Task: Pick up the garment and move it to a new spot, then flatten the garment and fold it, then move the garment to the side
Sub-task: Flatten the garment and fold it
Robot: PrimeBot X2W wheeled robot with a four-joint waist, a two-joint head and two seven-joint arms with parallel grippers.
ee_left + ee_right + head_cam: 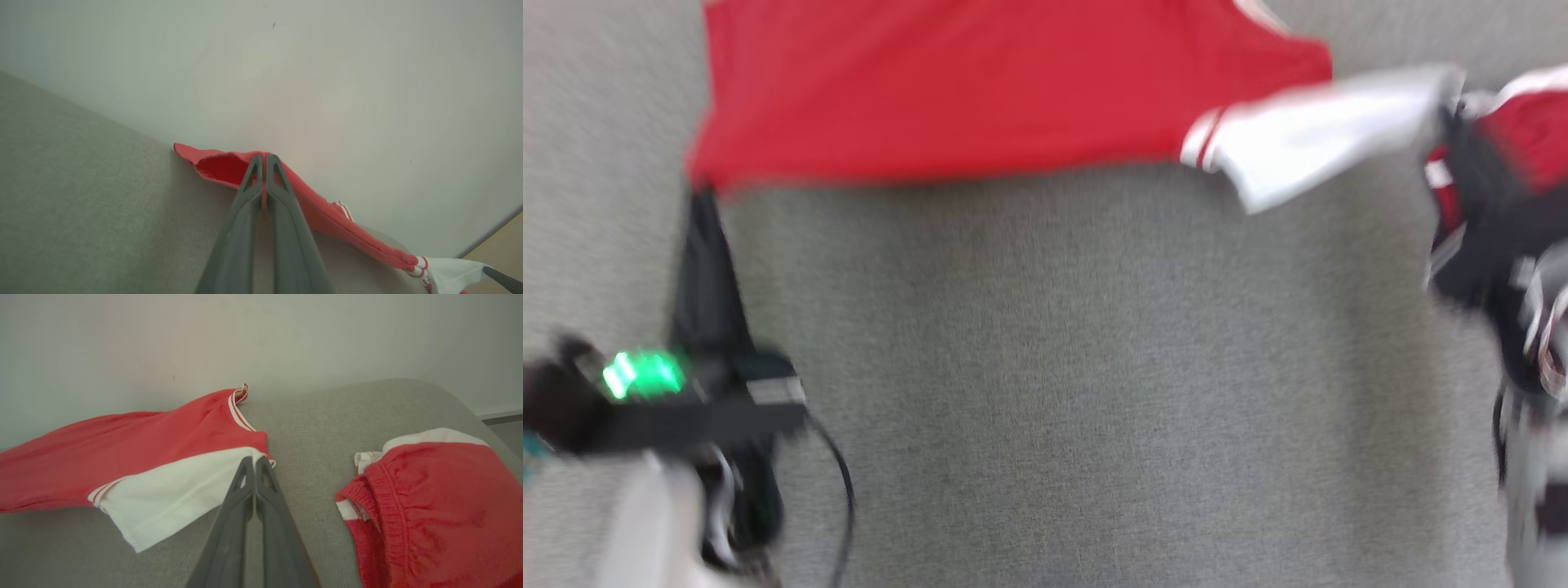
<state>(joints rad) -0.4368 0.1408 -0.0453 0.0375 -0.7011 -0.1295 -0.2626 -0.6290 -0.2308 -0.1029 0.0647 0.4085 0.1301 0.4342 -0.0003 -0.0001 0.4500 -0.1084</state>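
Note:
The garment [980, 82] is a red shirt with a white, red-striped sleeve [1307, 135], stretched across the far side of the grey surface. My left gripper [698, 194] is shut on its lower left corner, and red cloth shows pinched between the fingers in the left wrist view [264, 157]. My right gripper [1450, 114] is shut on the edge of the white sleeve [171, 490], with its tips [254, 459] at the sleeve's upper edge. The red body [122, 453] runs away to the left and the collar stands up behind it.
A second red piece with an elastic waistband and white trim [429, 506] lies bunched to the right of my right gripper [1531, 135]. The grey padded surface [1045, 367] spreads toward me. A pale wall [327, 61] stands behind it, and tan floor [502, 245] shows past its end.

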